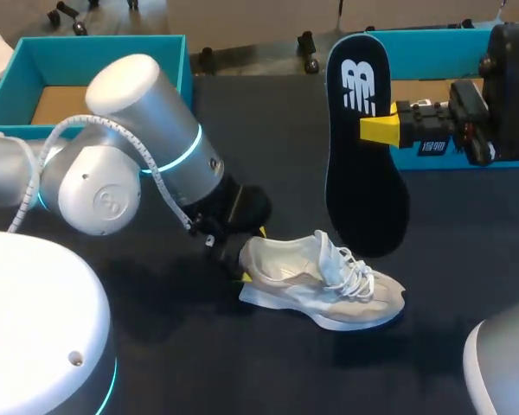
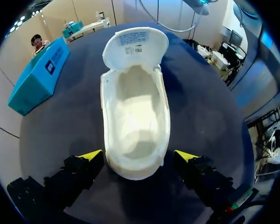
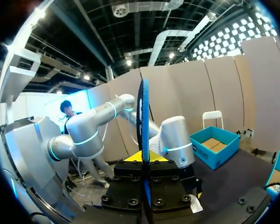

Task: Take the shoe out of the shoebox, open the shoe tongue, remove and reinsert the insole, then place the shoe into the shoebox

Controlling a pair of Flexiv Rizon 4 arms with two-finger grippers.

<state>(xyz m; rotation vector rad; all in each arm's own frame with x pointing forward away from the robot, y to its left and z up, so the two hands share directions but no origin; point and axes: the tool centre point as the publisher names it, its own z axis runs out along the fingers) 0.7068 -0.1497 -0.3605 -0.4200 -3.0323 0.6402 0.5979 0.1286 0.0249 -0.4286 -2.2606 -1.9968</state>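
My right gripper [image 1: 379,130] clamps the dark blue foam insole [image 1: 365,173] upright above the cream laced sneaker [image 1: 320,281] on the black table [image 1: 268,112], my left gripper [image 2: 139,156] spread astride its heel, so reinsertion comes next, I judge: toe-first into the opening.

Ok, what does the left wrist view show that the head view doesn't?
Only the left wrist: the full inside of the shoe and the label on its folded-back tongue. Only the head: the insole held upright by the right end effector, plus the laces. Both: the shoe resting on the table and the left end effector open astride the heel.
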